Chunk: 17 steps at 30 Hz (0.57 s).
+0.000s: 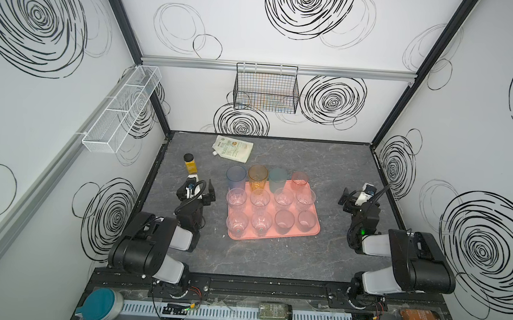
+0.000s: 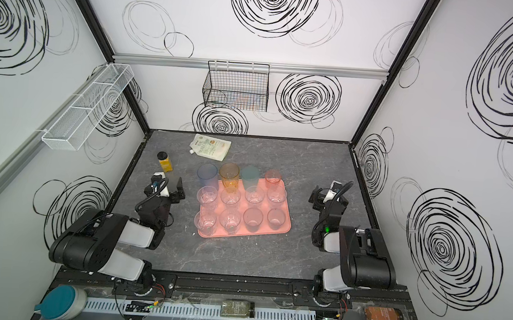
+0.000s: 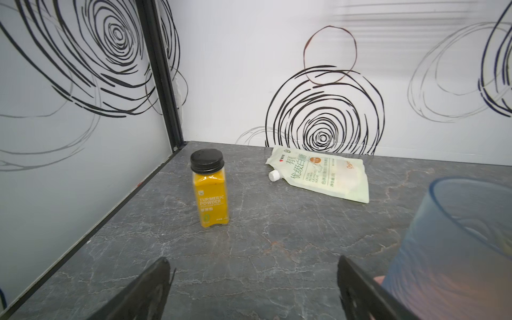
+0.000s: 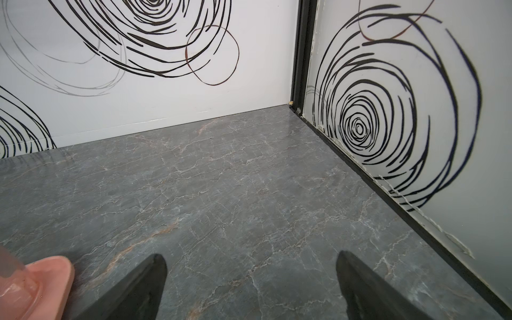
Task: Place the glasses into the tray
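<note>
In both top views the salmon tray (image 1: 274, 236) lies mid-table. The twelve glasses (image 1: 283, 196) stand upright in it in three rows of four, the tall tinted ones at its far rim. A yellow bottle (image 1: 190, 164) stands to the far left of the tray. A white pouch (image 1: 233, 147) lies flat beyond it, near the back wall. The left gripper (image 1: 197, 190) hangs just left of the tray, below the bottle, jaws spread wide and empty. The right gripper (image 1: 356, 200) hangs right of the tray, well apart from it, equally wide and empty. Bare table (image 1: 272, 267) stretches on the near side.

In the left wrist view the fingers (image 3: 149, 291) gape over bare table. The blue glass (image 3: 457, 243) stands just outside one finger, and the bottle and pouch are well ahead.

In the right wrist view the fingers (image 4: 138, 291) gape over bare table. The tray's corner sits outside one finger, and the side wall (image 4: 415, 138) is near the other.
</note>
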Motion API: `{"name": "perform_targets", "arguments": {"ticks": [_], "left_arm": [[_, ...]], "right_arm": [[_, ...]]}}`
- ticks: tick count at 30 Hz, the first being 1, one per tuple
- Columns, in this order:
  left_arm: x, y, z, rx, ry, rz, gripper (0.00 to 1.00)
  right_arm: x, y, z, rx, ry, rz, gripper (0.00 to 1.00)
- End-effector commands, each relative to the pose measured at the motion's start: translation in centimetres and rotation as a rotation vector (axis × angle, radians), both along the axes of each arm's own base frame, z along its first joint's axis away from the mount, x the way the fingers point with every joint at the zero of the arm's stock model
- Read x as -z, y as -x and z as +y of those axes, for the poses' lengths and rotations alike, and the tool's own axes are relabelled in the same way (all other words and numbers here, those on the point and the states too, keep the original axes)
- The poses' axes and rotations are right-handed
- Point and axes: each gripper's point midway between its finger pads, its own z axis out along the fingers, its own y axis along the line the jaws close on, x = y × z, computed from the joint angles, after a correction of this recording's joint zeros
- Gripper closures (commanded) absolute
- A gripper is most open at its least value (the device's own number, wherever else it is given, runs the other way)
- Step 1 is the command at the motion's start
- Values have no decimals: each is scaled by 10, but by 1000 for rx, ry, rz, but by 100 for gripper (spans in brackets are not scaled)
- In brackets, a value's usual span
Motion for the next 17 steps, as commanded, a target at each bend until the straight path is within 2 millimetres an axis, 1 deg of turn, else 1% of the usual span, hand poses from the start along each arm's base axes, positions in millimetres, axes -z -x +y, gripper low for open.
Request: {"name": "perform_targets", "arguments": {"ticks": [1, 17], "left_arm": [[-23, -1, 1, -22, -28, -89, 4], [-25, 4, -1, -30, -44, -106, 4]], "right_arm": [[-9, -2, 1, -6, 14, -37, 0], [-8, -1, 1, -5, 14, -37, 0]]}}
